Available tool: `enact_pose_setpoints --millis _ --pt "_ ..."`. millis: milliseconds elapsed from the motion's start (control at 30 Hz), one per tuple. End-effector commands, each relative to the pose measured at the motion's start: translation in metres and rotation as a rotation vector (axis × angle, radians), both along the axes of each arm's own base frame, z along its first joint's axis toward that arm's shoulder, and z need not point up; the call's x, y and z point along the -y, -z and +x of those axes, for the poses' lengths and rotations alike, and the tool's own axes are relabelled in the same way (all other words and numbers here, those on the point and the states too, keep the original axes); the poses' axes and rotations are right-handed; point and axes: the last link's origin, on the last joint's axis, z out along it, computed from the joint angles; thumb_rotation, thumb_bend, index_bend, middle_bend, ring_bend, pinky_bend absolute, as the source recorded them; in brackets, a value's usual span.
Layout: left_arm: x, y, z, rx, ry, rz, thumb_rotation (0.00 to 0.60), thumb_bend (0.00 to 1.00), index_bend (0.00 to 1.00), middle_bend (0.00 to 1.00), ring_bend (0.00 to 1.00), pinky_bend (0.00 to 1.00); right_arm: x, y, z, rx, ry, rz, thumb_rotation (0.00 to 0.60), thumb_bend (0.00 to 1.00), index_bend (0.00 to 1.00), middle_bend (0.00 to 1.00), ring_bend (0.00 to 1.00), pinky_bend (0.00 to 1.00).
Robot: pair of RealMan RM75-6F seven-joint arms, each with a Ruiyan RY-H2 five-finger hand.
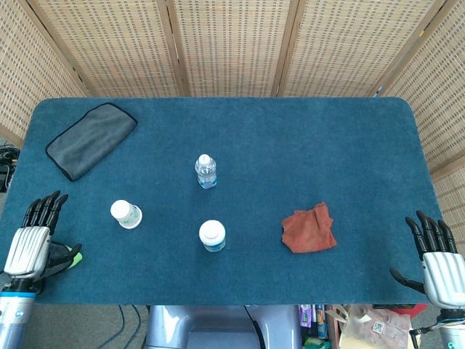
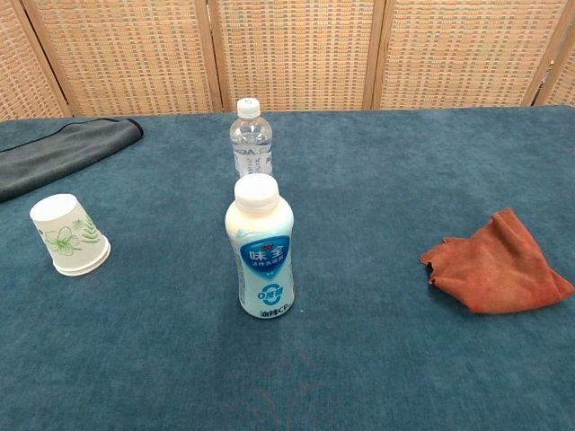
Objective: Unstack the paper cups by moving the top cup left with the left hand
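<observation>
- Left hand [image 1: 27,247] sits at the near-left corner of the desk [image 1: 290,138], fingers [image 1: 43,209] straight and spread, holding nothing. Thumb points toward a small green thing [image 1: 75,256] just beside it; can't tell what that is.
- Right hand [image 1: 438,265] is off the near-right corner, fingers [image 1: 429,231] straight and apart, holding nothing.
- Neither hand shows in the chest view.
- Paper cup [image 1: 126,214] stands upside down, rim on the desk, level with and inward from the left fingers, well apart from them. Green leaf print on its side in the chest view [image 2: 68,234]. Can't tell whether it's one cup or a stack.
- Milk bottle [image 1: 212,235], white cap and blue label, stands upright inward of the cup, between the two hands.
- Water bottle [image 1: 205,171] stands upright beyond the milk bottle, further from both hands.
- Rust-red cloth [image 1: 309,229] lies crumpled, nearer the right fingers than the left.
- Grey cloth [image 1: 91,139] lies flat, ahead of the left fingers near the desk's back-left corner.
</observation>
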Motion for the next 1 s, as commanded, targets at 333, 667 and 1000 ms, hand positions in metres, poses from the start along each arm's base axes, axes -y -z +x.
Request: enact_pose_setpoints --millis 333,667,1000 --pt "-0.072 -0.018 0.036 -0.128 -0.077 -0.112 0.6 0.24 0.21 0.0 0.0 0.0 0.001 -0.001 -0.001 0.005 0.004 0.0 0.6 0.12 0.0 0.0 0.0 0.0" --pt "-0.102 -0.012 0.05 -0.185 -0.165 -0.209 0.6 0.24 0.25 0.0 0.0 0.0 0.002 0.001 -0.001 0.003 0.003 0.006 0.6 0.12 0.0 0.0 0.0 0.0" --pt "-0.111 0.012 0.054 -0.23 -0.215 -0.281 0.6 0.24 0.25 0.0 0.0 0.0 0.002 -0.001 -0.001 0.01 0.003 0.002 0.6 0.12 0.0 0.0 0.0 0.0"
